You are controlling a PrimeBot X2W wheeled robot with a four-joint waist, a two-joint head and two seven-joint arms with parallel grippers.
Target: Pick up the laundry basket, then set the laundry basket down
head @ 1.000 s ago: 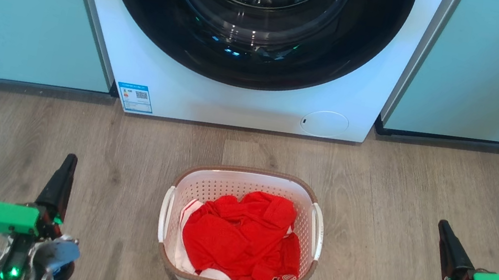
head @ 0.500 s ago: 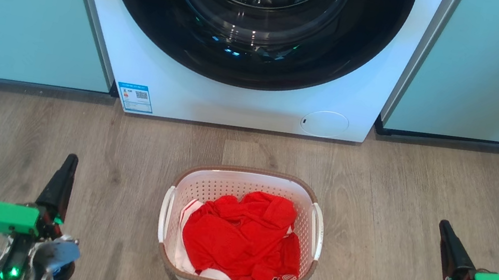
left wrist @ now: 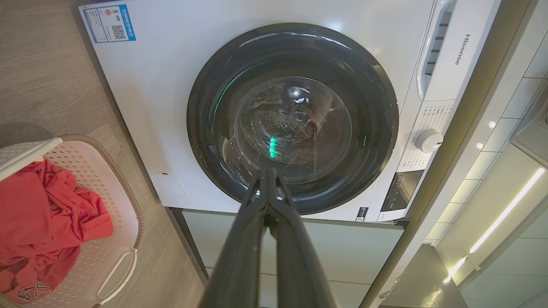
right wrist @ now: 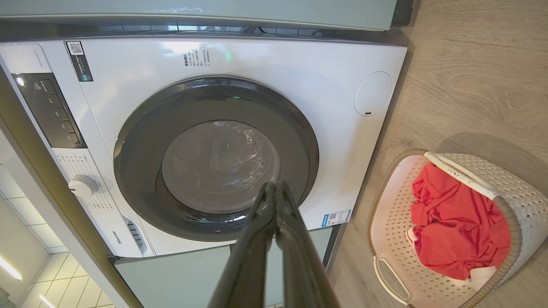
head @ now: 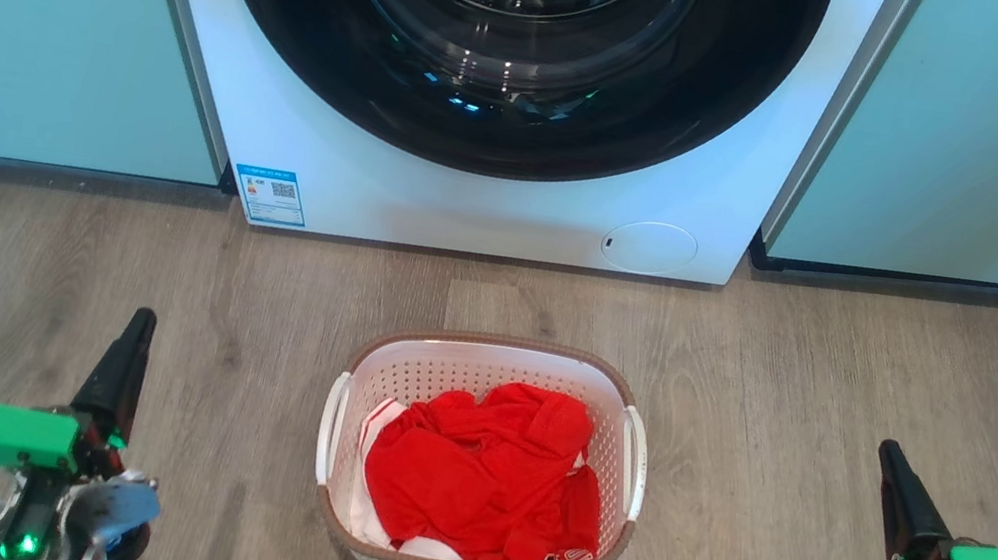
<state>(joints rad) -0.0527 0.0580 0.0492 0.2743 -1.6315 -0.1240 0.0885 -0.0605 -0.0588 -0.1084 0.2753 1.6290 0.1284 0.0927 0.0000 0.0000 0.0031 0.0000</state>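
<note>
You count one laundry basket [head: 489,340], one washing machine [head: 471,206], one red garment bundle [head: 476,479], and two tools: left tool [head: 140,323], right tool [head: 889,454].

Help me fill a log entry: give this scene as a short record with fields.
basket: upright on the floor, in front of the washer, not held
contents: red clothes
door: shut
left end effector: shut, empty, apart from the basket, on its left
right end effector: shut, empty, apart from the basket, on its right
task stage: pick-up not yet begun
</note>
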